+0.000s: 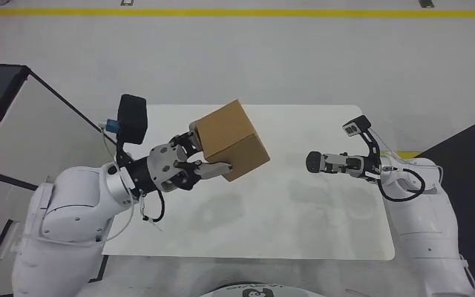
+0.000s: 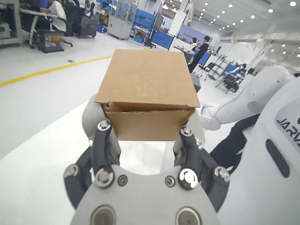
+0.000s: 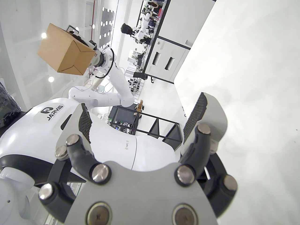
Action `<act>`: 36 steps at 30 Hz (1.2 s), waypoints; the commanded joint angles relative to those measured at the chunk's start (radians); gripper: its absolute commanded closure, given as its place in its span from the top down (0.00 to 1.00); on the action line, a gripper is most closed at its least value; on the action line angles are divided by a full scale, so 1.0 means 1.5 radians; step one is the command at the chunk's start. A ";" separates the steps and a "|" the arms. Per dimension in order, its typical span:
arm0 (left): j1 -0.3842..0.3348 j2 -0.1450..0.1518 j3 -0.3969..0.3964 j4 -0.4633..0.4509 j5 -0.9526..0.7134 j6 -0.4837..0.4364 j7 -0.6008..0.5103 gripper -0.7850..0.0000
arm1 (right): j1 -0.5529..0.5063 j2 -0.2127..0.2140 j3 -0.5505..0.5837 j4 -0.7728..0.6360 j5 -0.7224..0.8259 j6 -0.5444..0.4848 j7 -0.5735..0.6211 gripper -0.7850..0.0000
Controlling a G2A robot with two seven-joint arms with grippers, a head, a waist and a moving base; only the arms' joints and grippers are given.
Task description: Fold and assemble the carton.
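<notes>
A brown cardboard carton (image 1: 230,139) is held in the air above the left part of the white table (image 1: 312,223). My left gripper (image 1: 199,154) is shut on the carton, one finger on each side of its near end. In the left wrist view the carton (image 2: 147,90) stands between the fingers (image 2: 93,115), with a folded flap edge showing at its near end. My right gripper (image 1: 315,162) hovers over the right part of the table, well apart from the carton. Its pads (image 3: 84,121) are spread, open with nothing between them. The right wrist view shows the carton (image 3: 64,50) farther off with closed flaps.
The table's right edge (image 1: 386,200) lies under the right arm. A dark-framed stand (image 1: 30,111) sits beside the table's left side. White floor with a yellow line (image 1: 237,12) runs behind the table.
</notes>
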 commanded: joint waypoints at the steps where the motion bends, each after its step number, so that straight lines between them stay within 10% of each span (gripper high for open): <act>1: 0.009 -0.003 0.004 0.000 0.061 -0.024 0.057 0.00 | 0.000 0.000 0.000 0.000 0.000 0.000 0.000 1.00; 10: -0.004 -0.012 0.018 0.000 0.302 -0.088 0.231 0.00 | 0.000 0.000 0.000 0.000 0.000 0.000 0.000 1.00; 20: -0.032 -0.010 0.013 0.000 0.376 -0.141 0.239 0.00 | 0.000 0.000 0.000 0.000 0.000 0.000 0.000 1.00; 36: -0.052 -0.009 0.076 0.044 1.112 -0.001 0.721 0.00 | 0.000 0.000 0.000 0.000 0.000 0.000 0.000 1.00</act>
